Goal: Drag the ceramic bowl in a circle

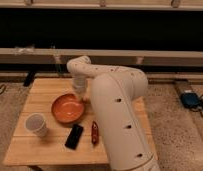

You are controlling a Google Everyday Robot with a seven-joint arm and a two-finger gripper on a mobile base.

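Note:
The ceramic bowl is wide, shallow and glossy orange-brown inside. It sits on the wooden table, left of centre. My gripper reaches down from the white arm to the bowl's far right rim. The arm hides the table's right part.
A small white cup stands at the front left of the bowl. A black phone and a red object lie in front of the bowl. A blue object is on the floor to the right.

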